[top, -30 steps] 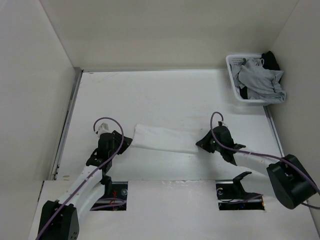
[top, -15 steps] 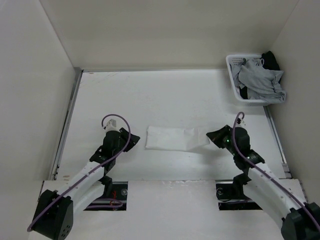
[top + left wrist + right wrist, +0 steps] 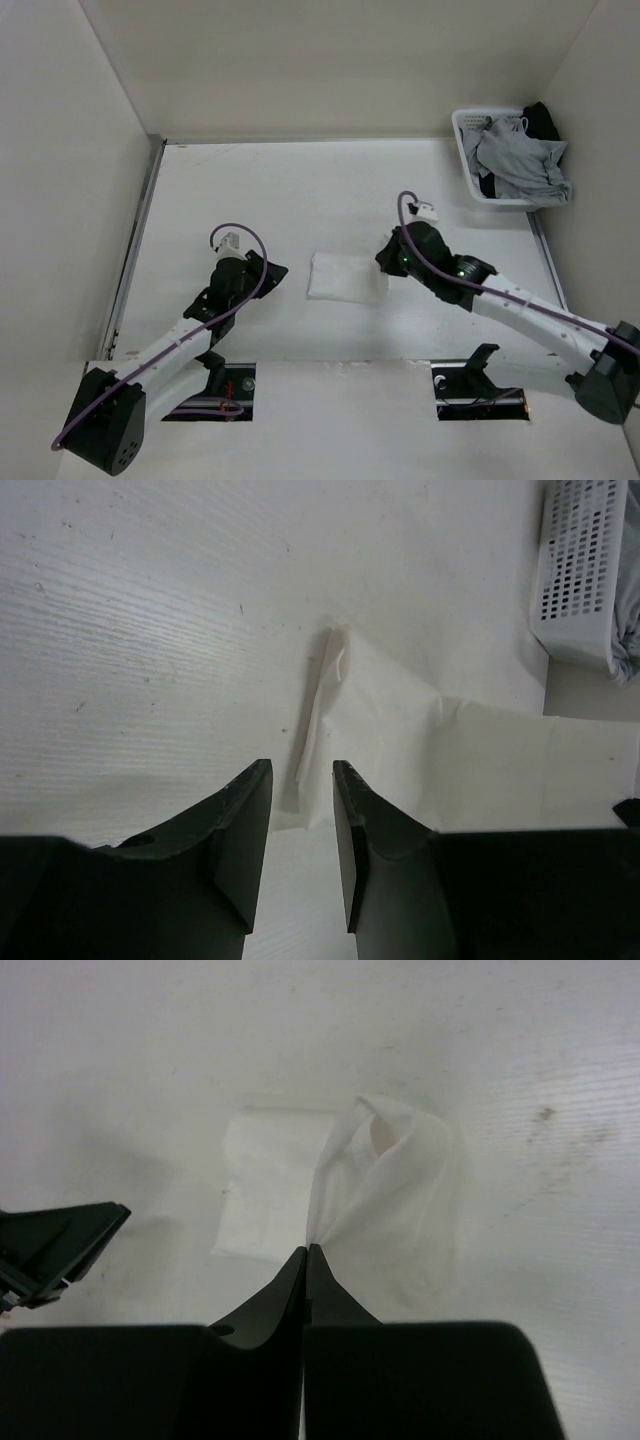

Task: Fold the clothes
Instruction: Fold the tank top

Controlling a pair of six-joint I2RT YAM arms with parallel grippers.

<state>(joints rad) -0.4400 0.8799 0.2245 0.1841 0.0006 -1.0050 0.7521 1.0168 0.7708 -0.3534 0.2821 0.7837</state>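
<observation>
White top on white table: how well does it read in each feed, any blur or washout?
Top external: even light; the white top barely contrasts with the table, outlined only by a faint shadow. Left wrist: left claw dark and soft, the top's folded edge shaded. Right wrist: table bright and hazy, right claw a black silhouette pinching the top.

You have two grippers to log: one left gripper, one right gripper. One white top lies on one table. One white basket is counted, containing one grey garment and one black garment. Garments total three.
</observation>
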